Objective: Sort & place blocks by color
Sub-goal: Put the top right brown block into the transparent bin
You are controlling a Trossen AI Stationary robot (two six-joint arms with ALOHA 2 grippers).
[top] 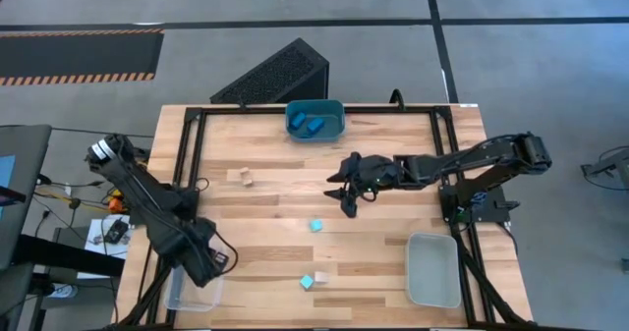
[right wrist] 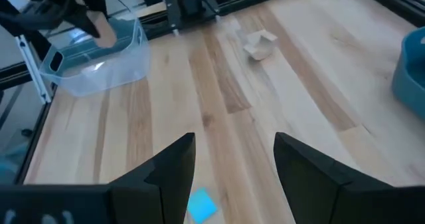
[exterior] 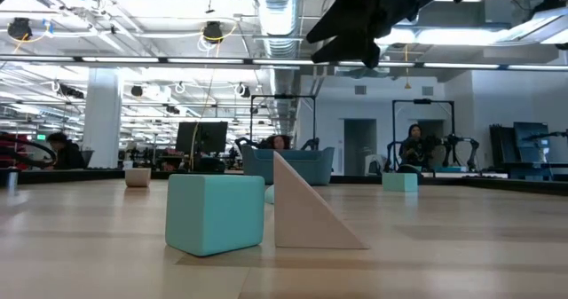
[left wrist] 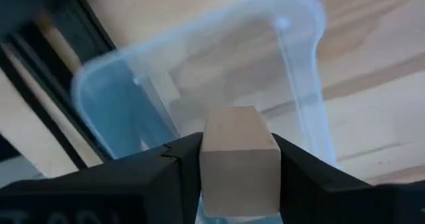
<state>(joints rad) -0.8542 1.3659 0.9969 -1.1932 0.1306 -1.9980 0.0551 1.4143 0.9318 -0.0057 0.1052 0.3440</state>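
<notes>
Meanwhile, a tan wooden block (left wrist: 237, 159) was pinched by the left gripper (left wrist: 229, 161) directly above the clear bin (left wrist: 199, 71) at the table's near left corner, while the right gripper (right wrist: 234, 159) was held spread above a cyan block (right wrist: 201, 205) mid-table.

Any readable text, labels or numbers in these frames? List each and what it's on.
None readable.
Plain tan wood cube in the left gripper: bare faces.
Light teal cube and tan wood wedge: unmarked.
Clear plastic bin, teal plastic bin, grey bin: no labels visible.
Room monitors and signs in the low view: too small to read.
</notes>
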